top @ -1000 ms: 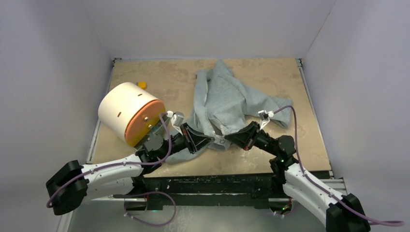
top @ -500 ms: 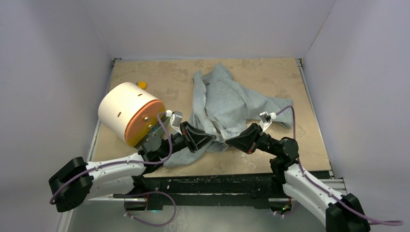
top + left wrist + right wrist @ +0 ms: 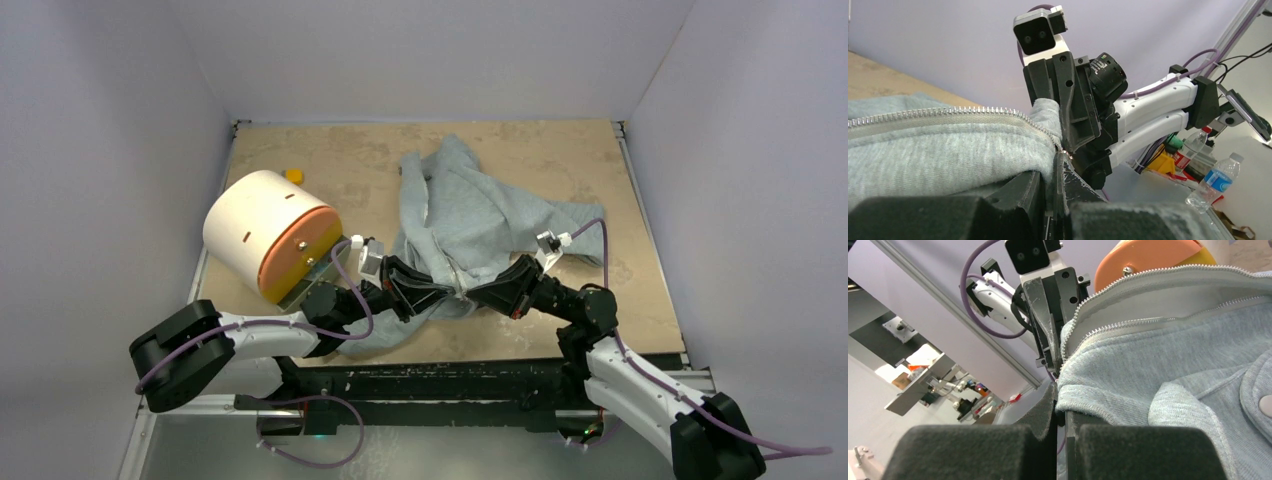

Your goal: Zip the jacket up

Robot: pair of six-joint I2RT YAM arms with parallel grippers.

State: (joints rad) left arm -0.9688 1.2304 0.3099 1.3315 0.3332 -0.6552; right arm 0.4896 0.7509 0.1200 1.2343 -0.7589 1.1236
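The light grey jacket (image 3: 462, 215) lies crumpled on the table, open at the front, its near hem lifted between the two arms. My left gripper (image 3: 450, 295) is shut on the jacket's bottom edge beside the silver zipper teeth (image 3: 943, 112). My right gripper (image 3: 476, 294) faces it tip to tip and is shut on the other bottom edge (image 3: 1083, 395). In the right wrist view the two rows of teeth (image 3: 1128, 282) run apart from the pinched corner. The zipper slider is not plainly seen.
A large white cylinder with an orange end (image 3: 268, 235) lies on its side at the left, close to my left arm. A small yellow object (image 3: 293, 175) sits behind it. The tan table (image 3: 560, 160) is bounded by white walls and a near metal edge.
My left gripper has moved right and slightly nearer, closing in on the right gripper. The jacket's near hem has bunched up and shifted with it. The right gripper has barely moved.
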